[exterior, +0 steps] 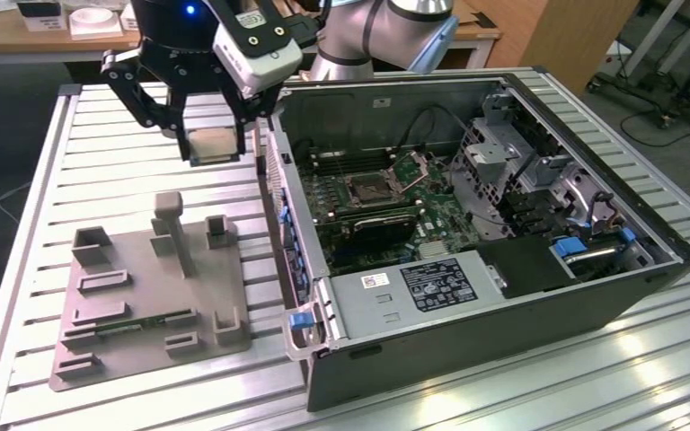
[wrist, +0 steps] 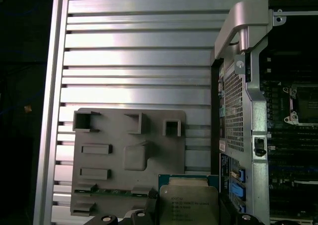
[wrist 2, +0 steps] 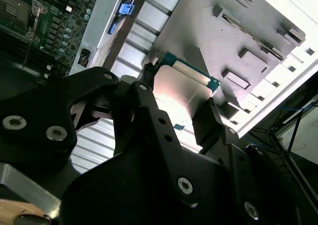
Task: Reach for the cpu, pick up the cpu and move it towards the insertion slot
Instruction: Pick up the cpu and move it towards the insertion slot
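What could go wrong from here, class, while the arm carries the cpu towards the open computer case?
1. The end effector grips the cpu only by its edges, above the slatted table; it may slip.
2. The case wall stands between chip and insertion slot; a low path could strike it.

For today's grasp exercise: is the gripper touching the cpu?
Touching. In the second wrist view the gripper has its fingers pressed against the cpu edges.

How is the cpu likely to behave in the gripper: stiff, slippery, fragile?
The cpu looks like a flat, rigid plate, so probably no flexing. Its shiny metal top could be slippery, and the gripper holds it only by its edges. Thin and small, it is probably light, but likely fragile if dropped.
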